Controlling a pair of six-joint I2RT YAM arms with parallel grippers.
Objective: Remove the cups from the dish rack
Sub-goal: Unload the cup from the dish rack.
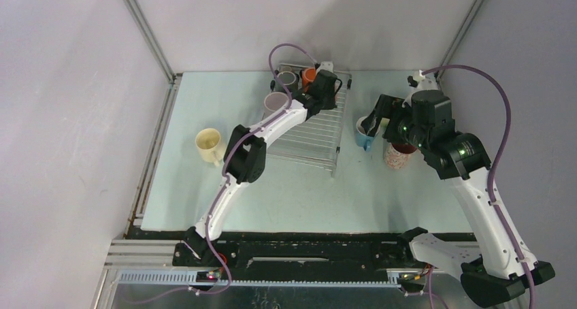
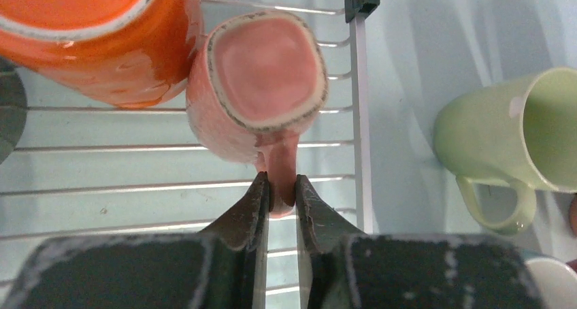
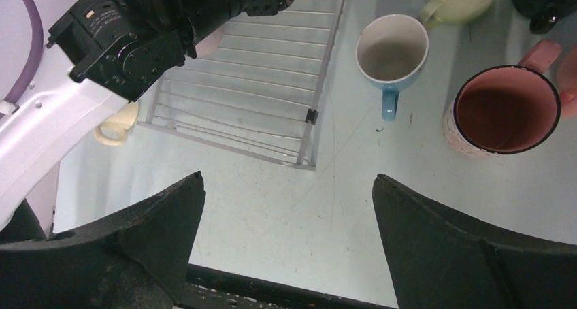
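The pale surface fills the middle of the top view. The dish rack lies on it just above centre, its wires running from side to side across the frame. The left arm reaches diagonally across the rack to its upper end.

In the left wrist view, the left tool rises from the bottom centre. Its two fingers are drawn nearly together and pinch the handle of the pink cup, one finger on each side. The cup sits directly above the fingertips over the rack wires, with its base turned to the camera. The orange cup is pressed against its left side in the upper left corner. The pale green cup stands off the rack at the right edge.

In the right wrist view, the right tool is spread wide at the bottom and holds nothing. The blue cup is in the upper middle, well above the tool. The speckled pink cup is at upper right, beside the blue one. Both stand on the surface to the right of the rack.

The cream cup stands alone at centre left in the top view, off the rack.
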